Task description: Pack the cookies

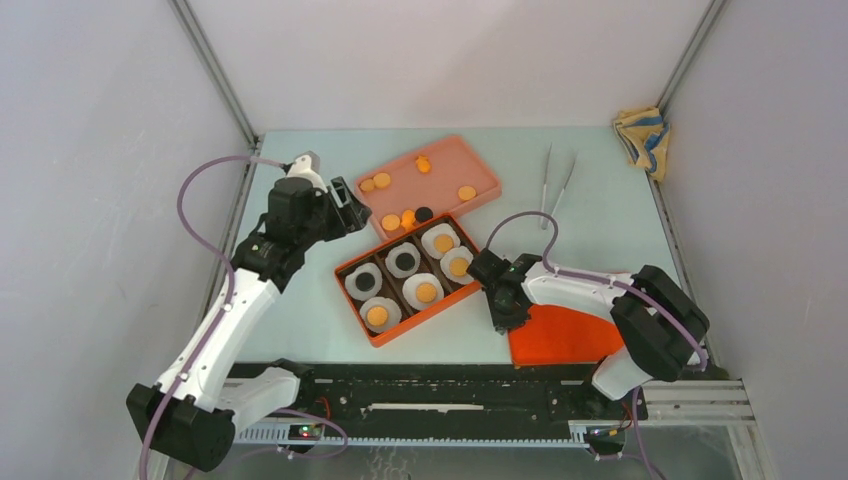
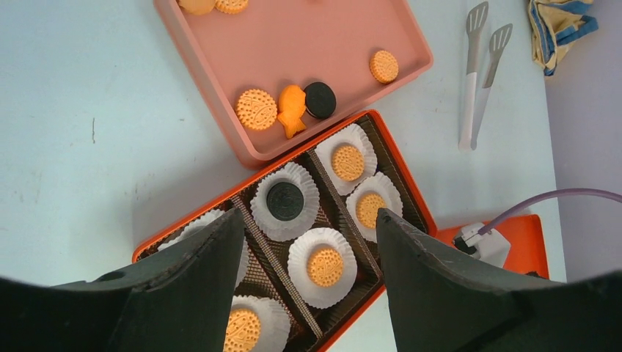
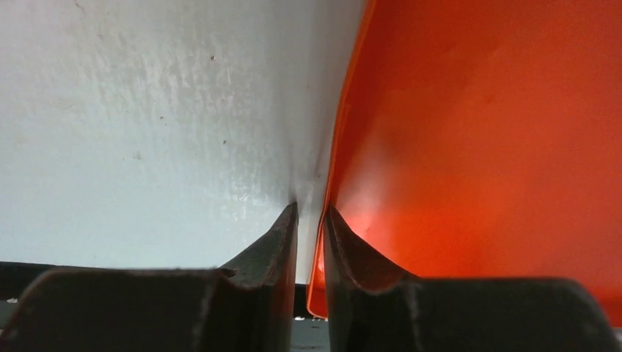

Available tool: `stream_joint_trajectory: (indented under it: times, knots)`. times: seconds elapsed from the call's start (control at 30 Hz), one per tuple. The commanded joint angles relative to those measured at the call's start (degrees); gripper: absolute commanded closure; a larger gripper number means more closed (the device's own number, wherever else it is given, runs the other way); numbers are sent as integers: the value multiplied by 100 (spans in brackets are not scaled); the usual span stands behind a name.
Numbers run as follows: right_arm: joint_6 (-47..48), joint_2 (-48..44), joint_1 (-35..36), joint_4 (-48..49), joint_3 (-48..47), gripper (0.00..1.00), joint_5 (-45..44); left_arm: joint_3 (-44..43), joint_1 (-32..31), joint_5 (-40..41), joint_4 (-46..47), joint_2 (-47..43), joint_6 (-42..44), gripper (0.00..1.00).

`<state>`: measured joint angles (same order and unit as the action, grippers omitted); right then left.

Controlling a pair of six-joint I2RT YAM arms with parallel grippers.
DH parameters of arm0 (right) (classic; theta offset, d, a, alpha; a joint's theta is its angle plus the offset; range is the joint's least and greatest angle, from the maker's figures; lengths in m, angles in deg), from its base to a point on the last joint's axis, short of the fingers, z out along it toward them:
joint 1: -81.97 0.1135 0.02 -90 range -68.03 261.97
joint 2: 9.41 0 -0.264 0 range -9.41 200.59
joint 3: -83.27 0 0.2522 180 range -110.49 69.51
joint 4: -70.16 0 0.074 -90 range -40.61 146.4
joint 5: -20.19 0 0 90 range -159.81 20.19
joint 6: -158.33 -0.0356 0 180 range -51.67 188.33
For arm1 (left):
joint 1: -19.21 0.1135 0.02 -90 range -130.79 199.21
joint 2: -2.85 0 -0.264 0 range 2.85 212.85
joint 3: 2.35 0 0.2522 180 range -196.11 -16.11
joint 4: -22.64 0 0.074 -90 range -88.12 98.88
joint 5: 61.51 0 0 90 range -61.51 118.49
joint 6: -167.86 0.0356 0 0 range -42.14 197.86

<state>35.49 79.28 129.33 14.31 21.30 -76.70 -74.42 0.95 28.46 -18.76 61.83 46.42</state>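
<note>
Well, the orange box (image 2: 412, 180) holds six white paper cups (image 2: 301, 176), with one of the cookies (image 2: 325, 266) in each, four orange and two black. More lie loose on the pink tray (image 2: 308, 44) just behind the box. The left gripper (image 2: 308, 220) hangs wide open by the pink tray's left end. The right gripper (image 3: 309, 213) has its fingers on either side of the edge of the orange lid (image 3: 477, 147) on the table (image 1: 600, 180).
</note>
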Motion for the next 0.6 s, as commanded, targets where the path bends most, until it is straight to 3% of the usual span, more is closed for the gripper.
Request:
stream_joint_trajectory:
  times: [0.0, 0.17, 0.4, 0.57]
  knots:
    - [-365, 207, 154, 193, 92, 78, -86, -160, -29, 149, -16, -155, 103, 28]
    - [-608, -390, 248, -28, -4, 100, -251, -169, -28, 84, 17, -81, 99, 28]
    - [-422, -1620, 283, -1159, -976, 100, -959, -170, -30, 47, 140, -9, 73, 30]
    - [414, -1523, 447, -1487, -1958, 100, -965, -453, -28, -800, 229, 625, 201, 30]
